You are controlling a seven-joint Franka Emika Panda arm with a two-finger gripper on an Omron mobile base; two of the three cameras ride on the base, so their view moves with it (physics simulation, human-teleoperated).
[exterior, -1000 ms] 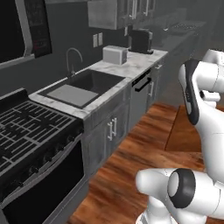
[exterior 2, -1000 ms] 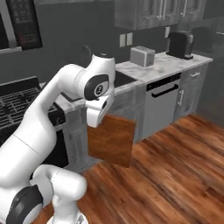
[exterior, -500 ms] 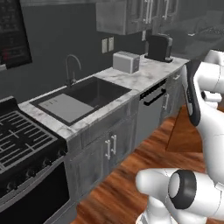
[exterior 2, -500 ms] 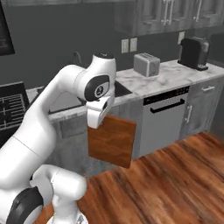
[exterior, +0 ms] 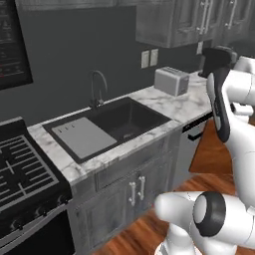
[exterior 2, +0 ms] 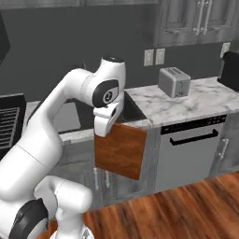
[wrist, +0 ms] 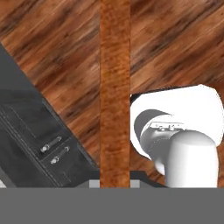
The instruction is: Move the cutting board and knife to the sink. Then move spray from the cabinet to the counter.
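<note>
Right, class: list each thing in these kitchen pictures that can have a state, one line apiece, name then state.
cutting board: held on edge, hanging below the gripper, off the counter
gripper: shut on the cutting board
sink: basin holds no board or knife yet
faucet: no water seen running
cabinet doors under the sink: closed
dishwasher: door closed
toaster: upright on the counter

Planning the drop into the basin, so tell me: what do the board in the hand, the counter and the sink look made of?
The cutting board looks like wood, orange-brown with visible grain, matte. The counter looks like polished white marble with grey veins, possibly an imitation. The sink is a dark matte basin, perhaps composite or coated metal, with a light grey panel on one side. The hand is shut on the board's top edge.
</note>
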